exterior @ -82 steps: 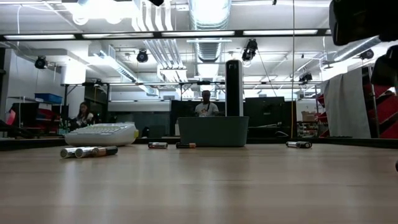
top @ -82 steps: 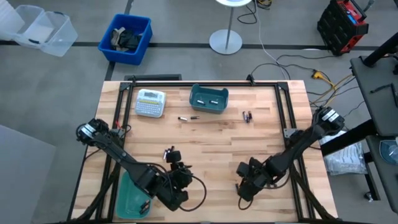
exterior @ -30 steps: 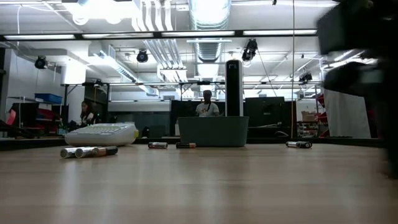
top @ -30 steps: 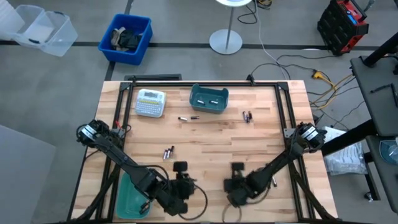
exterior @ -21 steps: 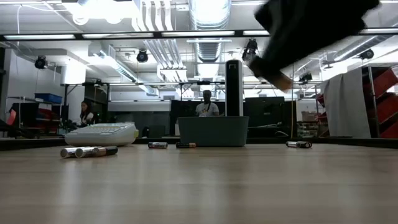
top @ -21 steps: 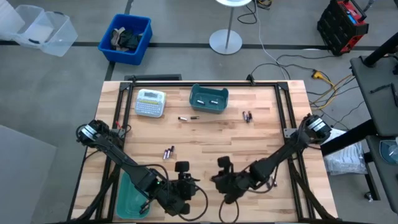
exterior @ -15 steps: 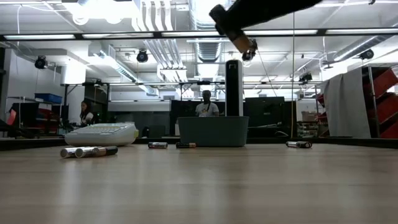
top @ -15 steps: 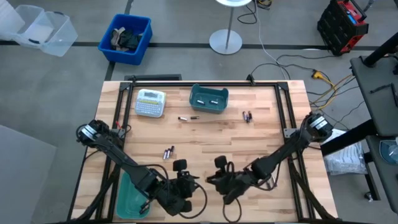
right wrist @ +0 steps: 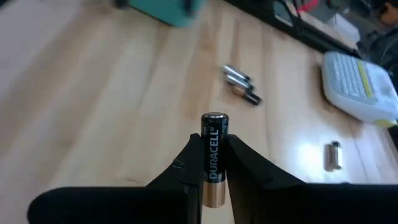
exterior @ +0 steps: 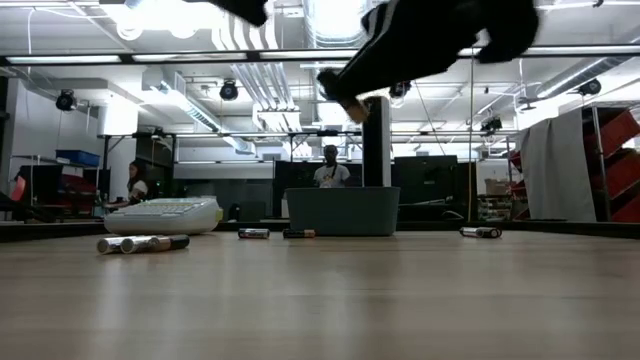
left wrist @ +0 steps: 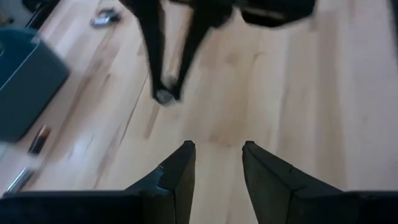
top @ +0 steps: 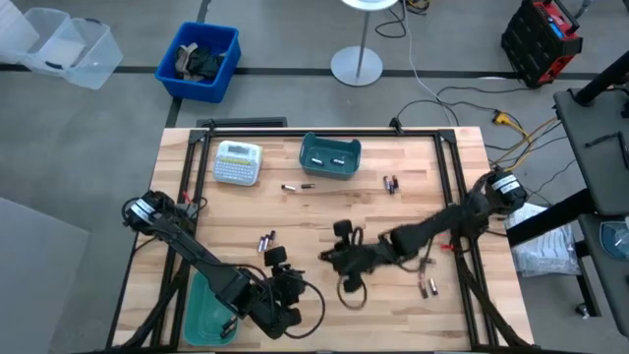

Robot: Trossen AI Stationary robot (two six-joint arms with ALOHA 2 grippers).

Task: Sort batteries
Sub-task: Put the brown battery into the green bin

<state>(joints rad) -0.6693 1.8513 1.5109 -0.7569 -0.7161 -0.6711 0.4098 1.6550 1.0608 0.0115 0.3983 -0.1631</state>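
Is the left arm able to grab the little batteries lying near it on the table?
Probably yes. The left gripper is open and empty, and the three batteries lie on bare wood just beyond it with nothing between. The right gripper, shut on a Duracell battery, is off to the side.

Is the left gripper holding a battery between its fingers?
No, the left gripper is open with only bare table showing between its fingers.
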